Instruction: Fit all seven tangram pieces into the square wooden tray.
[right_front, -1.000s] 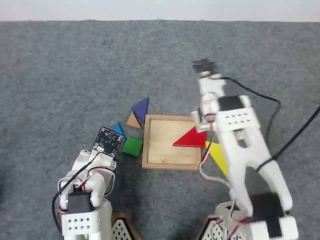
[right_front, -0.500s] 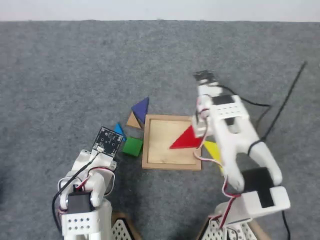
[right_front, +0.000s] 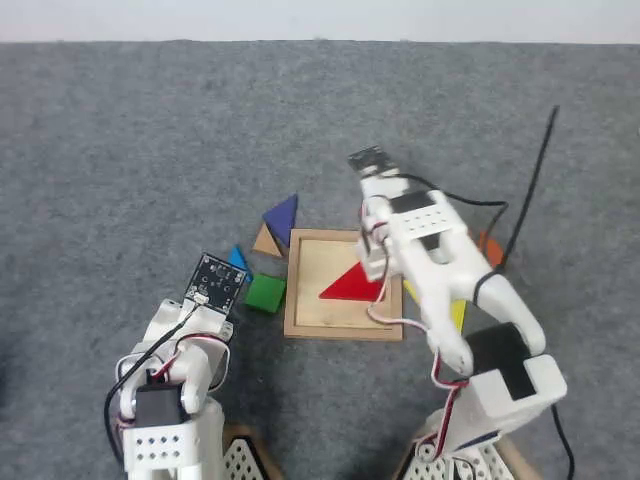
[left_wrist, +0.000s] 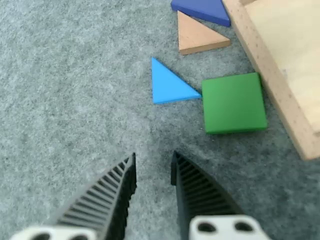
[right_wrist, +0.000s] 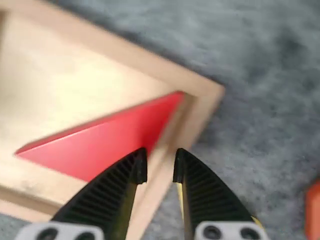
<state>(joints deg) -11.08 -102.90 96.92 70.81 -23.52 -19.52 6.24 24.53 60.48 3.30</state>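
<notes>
The square wooden tray (right_front: 300, 300) lies at the table's middle, and a red triangle (right_front: 352, 286) rests tilted inside it, one corner near the right rim. My right gripper (right_wrist: 159, 165) is at that rim, part open at the red triangle's edge. A dark blue triangle (right_front: 283, 215), a tan triangle (right_front: 265, 241), a light blue triangle (right_front: 237, 257) and a green square (right_front: 265, 292) lie left of the tray. My left gripper (left_wrist: 152, 172) hangs open over bare carpet, short of the light blue triangle (left_wrist: 167, 85) and the green square (left_wrist: 232, 102).
A yellow piece (right_front: 457, 314) lies right of the tray, mostly under the right arm. An orange piece (right_front: 490, 246) sits further right. Grey carpet covers the table, with free room at the back and far left.
The right arm has swung left over the tray, and the red triangle has slid left with it, further into the tray. The left arm has kept still.
</notes>
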